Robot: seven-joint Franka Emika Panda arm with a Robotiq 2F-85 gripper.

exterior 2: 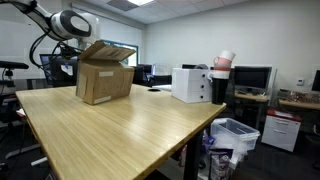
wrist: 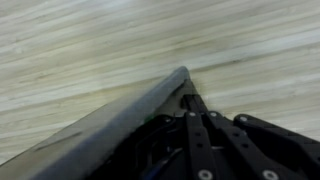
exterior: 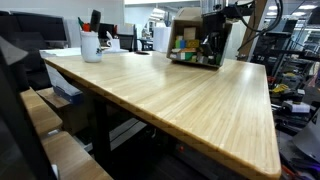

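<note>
Far left in an exterior view, the arm [exterior 2: 68, 24] dips down behind the cardboard box [exterior 2: 104, 75]. The box sits open on the wooden table [exterior 2: 120, 130], near its far end. In the wrist view the gripper [wrist: 190, 100] is right up against the edge of a box flap [wrist: 105, 128]. Honestly can't tell if the jaws are pinching it or not. Further right there's a white unit [exterior 2: 190, 84], then some stacked cups [exterior 2: 223, 62].

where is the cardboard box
In both exterior views the cardboard box stands near the far end of the wooden table, with the gripper at its open flaps.
</note>
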